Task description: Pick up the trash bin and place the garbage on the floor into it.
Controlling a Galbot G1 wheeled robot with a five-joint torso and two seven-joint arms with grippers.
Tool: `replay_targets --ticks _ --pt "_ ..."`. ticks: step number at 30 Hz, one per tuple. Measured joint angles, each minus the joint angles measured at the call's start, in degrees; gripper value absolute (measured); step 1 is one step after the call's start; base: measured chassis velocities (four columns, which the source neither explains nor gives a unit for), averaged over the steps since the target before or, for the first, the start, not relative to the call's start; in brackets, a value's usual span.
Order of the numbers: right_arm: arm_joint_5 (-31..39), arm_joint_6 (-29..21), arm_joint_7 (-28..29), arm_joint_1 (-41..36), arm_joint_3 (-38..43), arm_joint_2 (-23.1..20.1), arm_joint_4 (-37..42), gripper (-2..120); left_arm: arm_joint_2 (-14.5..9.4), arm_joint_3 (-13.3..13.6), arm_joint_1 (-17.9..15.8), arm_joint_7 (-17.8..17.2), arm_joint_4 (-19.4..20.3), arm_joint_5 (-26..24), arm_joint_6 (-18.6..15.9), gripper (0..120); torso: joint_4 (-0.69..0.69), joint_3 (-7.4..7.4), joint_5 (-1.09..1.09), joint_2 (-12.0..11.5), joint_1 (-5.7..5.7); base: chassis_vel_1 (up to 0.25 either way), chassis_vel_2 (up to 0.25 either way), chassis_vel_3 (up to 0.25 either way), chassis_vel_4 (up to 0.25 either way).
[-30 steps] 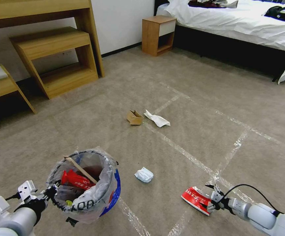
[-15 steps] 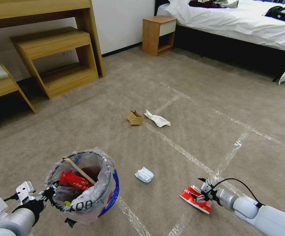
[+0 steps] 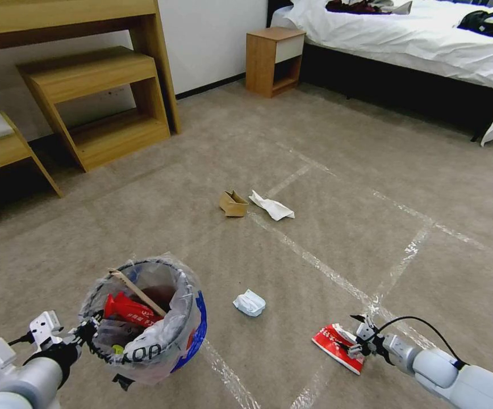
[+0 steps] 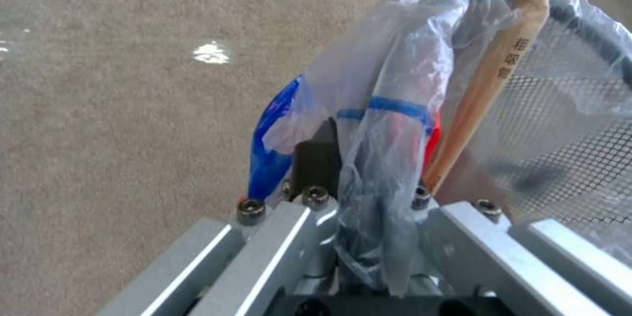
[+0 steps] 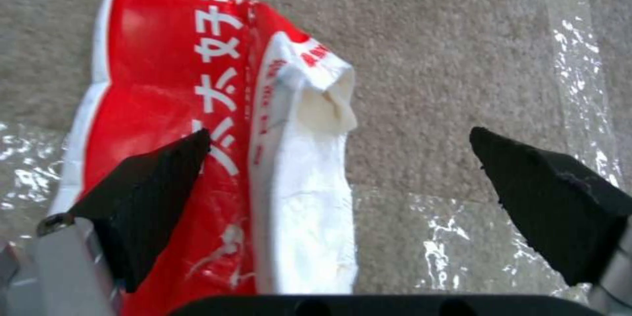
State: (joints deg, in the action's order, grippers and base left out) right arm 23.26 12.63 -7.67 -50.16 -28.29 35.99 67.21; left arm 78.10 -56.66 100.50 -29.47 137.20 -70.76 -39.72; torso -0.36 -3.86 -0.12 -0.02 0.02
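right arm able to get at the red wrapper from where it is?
Probably yes. The right gripper is open right over the red wrapper on the floor, jaws straddling its white edge, nothing between.

Two pale grey arms, each ending in a small dark-tipped gripper

The left arm [image 3: 13,378] was a rounded light-grey tube with a black band and a white block near its wrist; the left gripper [image 4: 355,197] showed brushed aluminium bars, hex-socket screws and a black finger [image 4: 316,163]. The right arm [image 3: 456,380] was smooth silver-grey, with a thin black cable looping over its wrist. The right gripper [image 5: 339,168] had pointed matte-black fingertips [image 5: 151,182] on grey metal mounts.
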Motion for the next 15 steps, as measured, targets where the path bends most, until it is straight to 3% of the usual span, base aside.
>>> replay_targets --ticks 4,6,15 --pt "0.51 -0.45 -0.24 -0.38 -0.23 -0.11 0.82 95 0.00 -0.27 0.28 -0.02 0.36 -0.01 0.09 0 0.00 0.00 0.01 0.00 0.00 0.000 0.000 0.000 0.000" --pt "1.22 -0.51 -0.53 -0.68 -0.58 -0.33 1.21 84 0.00 -0.34 0.50 -0.07 0.49 -0.01 0.15 0 0.00 0.00 0.00 0.00 0.00 0.000 0.000 0.000 0.000" --pt "3.28 -2.28 1.49 -1.35 -1.62 -1.23 1.60 57 0.14 -0.37 0.92 -0.13 0.97 0.10 0.30 0 0.02 0.00 0.02 0.00 0.00 0.000 0.000 0.000 0.000"
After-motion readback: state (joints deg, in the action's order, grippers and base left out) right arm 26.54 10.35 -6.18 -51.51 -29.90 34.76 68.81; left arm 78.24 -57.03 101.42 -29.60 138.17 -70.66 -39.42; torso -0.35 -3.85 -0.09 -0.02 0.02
